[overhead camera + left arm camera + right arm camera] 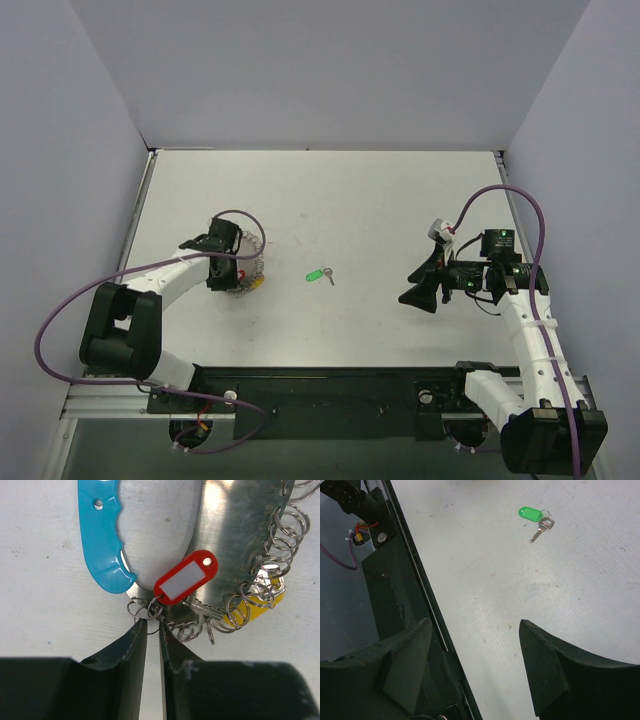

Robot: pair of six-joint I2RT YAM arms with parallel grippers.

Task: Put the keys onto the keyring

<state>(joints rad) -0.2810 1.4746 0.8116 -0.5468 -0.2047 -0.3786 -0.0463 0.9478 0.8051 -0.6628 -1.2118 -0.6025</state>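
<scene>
The keyring (280, 535) is a flat metal plate on the table, with a blue handle and silvery wire loops along its edge, carrying a red tag (186, 577) with a small silver key (202, 609), and a yellow tag (245, 611). My left gripper (153, 626) sits at the plate's near end, its jaws almost together with a thin ring of the plate between the tips. From above, the left gripper (222, 268) covers part of the keyring (250, 270). A green-tagged key (541, 524) lies loose mid-table (320, 275). My right gripper (475, 630) is open and empty, hovering right of it (415, 285).
The black base rail (320, 390) runs along the near edge and shows at the left of the right wrist view (395, 580). Grey walls close the table on three sides. Purple cables (520, 195) loop off both arms.
</scene>
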